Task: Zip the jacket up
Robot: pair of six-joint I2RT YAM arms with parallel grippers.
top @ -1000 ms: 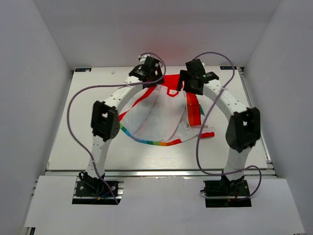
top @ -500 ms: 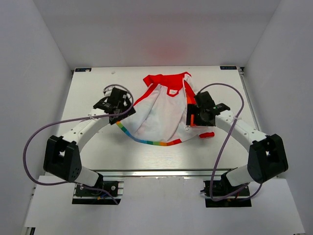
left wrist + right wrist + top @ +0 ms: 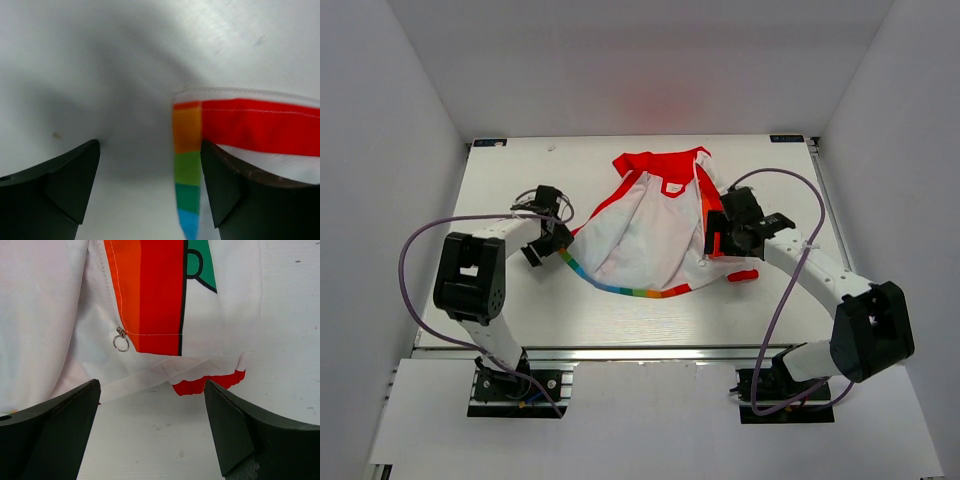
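The jacket (image 3: 650, 225) lies spread open on the white table (image 3: 620, 312), white lining up, red hood at the far end, rainbow hem nearest me. My left gripper (image 3: 553, 246) is open at the hem's left corner. In the left wrist view the rainbow hem corner (image 3: 187, 165) lies between the fingers of my left gripper (image 3: 149, 167), close to the right finger (image 3: 225, 190). My right gripper (image 3: 718, 242) hovers open over the jacket's right front panel. In the right wrist view the right gripper (image 3: 152, 395) has bare table between its fingers, with the zipper's ring pull (image 3: 120, 343) and a red cuff (image 3: 207, 385) just beyond.
White walls close in the table on the left, right and far sides. A metal rail (image 3: 640, 352) runs along the near edge. Purple cables (image 3: 415, 250) loop from both arms, the right one (image 3: 778, 300) beside the jacket's right side.
Both arms have pulled back from the jacket's collar toward its hem. The left gripper now sits at the left hem corner, the right over the right panel. The hood is uncovered.
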